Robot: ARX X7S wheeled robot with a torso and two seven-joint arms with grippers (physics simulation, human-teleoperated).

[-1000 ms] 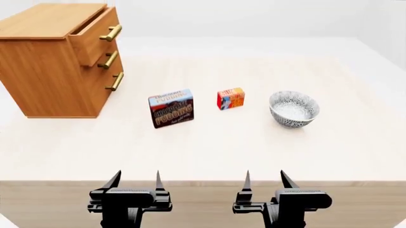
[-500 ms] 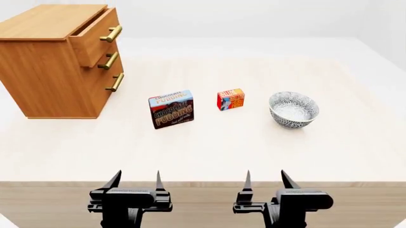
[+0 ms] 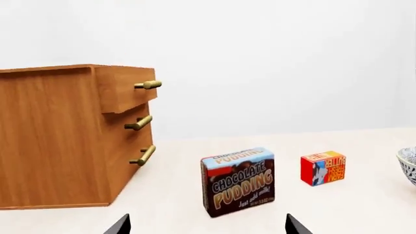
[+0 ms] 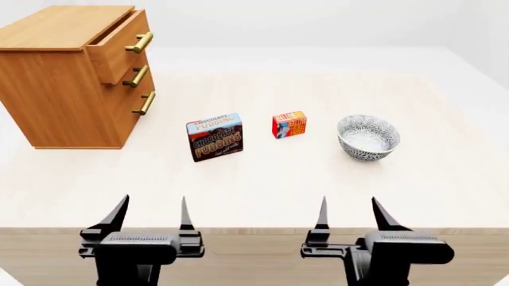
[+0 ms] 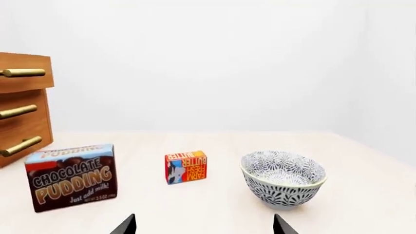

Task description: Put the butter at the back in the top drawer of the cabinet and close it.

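The butter [image 4: 289, 124] is a small red box with orange panels, standing mid-table; it also shows in the left wrist view [image 3: 323, 168] and the right wrist view [image 5: 186, 166]. The wooden cabinet [image 4: 56, 89] stands at the far left, its top drawer [image 4: 119, 42] pulled partly out, brass handle [image 4: 140, 42] facing right. The drawer also shows in the left wrist view [image 3: 126, 87]. My left gripper [image 4: 151, 210] and right gripper [image 4: 350, 210] are both open and empty at the table's near edge, well short of the butter.
A blue-and-brown Chocolate Pudding box [image 4: 214, 136] stands left of the butter. A patterned bowl [image 4: 368, 137] sits to its right. The light wooden table [image 4: 263, 190] stretches between the grippers and the objects.
Both grippers have risen and spread slightly apart in the head view, left one leftward, right one rightward. The objects have not moved.
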